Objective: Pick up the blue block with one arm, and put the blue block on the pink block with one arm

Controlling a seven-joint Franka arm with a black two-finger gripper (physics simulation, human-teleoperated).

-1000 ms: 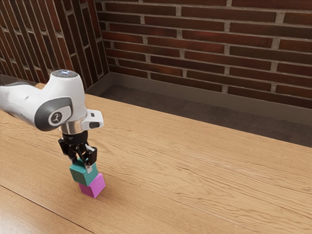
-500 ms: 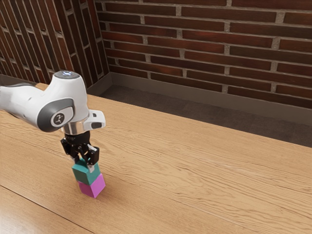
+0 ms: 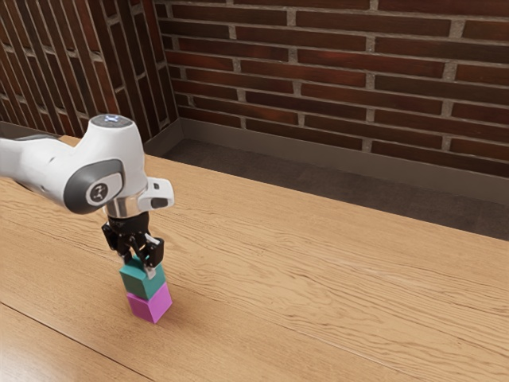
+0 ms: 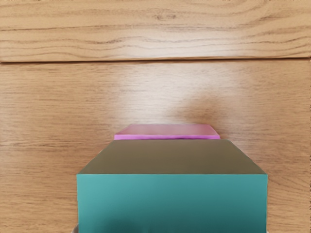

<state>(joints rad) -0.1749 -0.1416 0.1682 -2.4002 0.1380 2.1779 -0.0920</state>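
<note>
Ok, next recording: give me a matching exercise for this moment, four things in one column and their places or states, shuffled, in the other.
Things:
1. blue block
2. pink block
3. fingers
4. brick wall

Places or states:
A. lowest of all, resting on the wooden table
B. at the back, beyond the table's far edge
C. closed from above on one of the blocks
D. directly over the other block, gripped from two sides

Pairs: 1-D, 2-A, 3-C, 4-B
</note>
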